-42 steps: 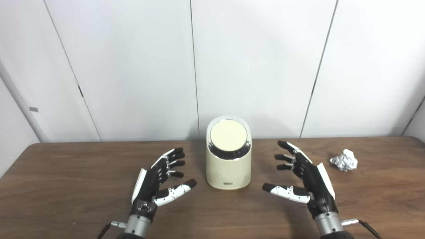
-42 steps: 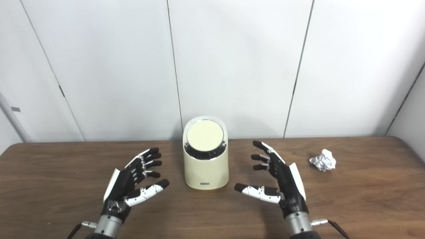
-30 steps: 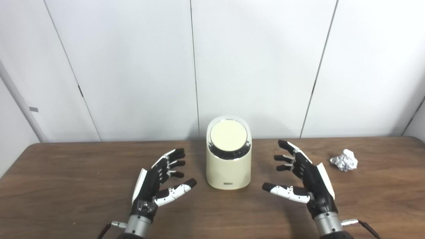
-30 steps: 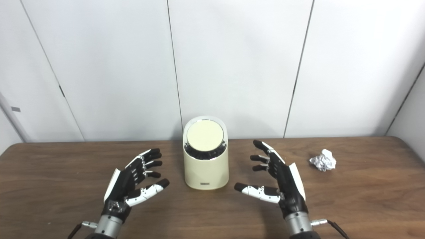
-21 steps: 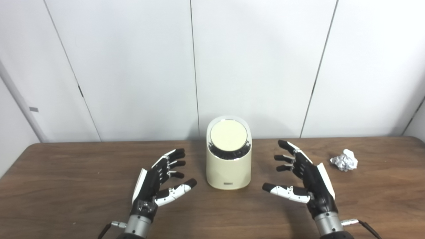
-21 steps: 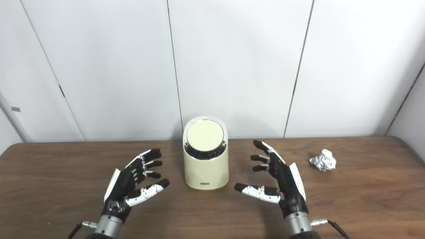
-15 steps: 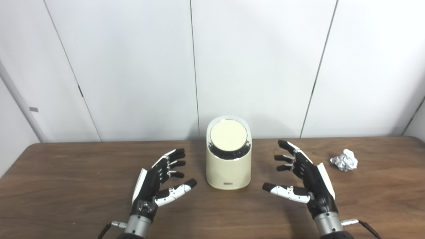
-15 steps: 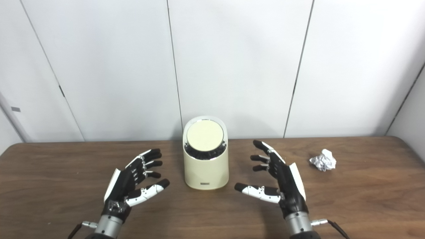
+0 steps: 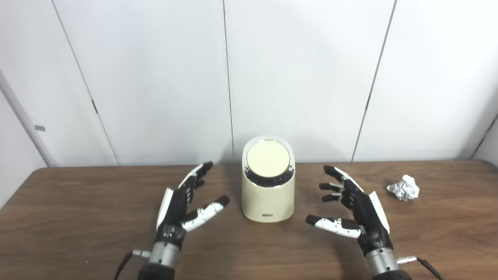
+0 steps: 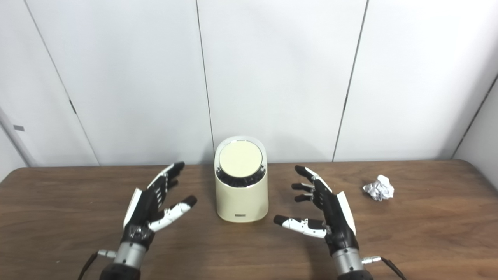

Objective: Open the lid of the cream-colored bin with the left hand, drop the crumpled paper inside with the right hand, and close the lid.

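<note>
Both empty: left robot hand [image 9: 183, 206] spread wide, right robot hand [image 9: 356, 210] half open, flanking bin [image 9: 267, 194]. Lid [image 9: 268, 158] shut. Risk: careless lid push toppling light bin; paper [image 9: 403, 187] far right of bin, skidding off worktop [image 9: 78, 217].

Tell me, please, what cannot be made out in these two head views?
- Bin interior: hidden in both views by its closed lid.
- Small label low on the bin's front: too small to read in either view.
- Both forearms: cut off by the bottom edge behind the left hand and right hand.
- Underside of the crumpled paper: hidden against the table.
</note>
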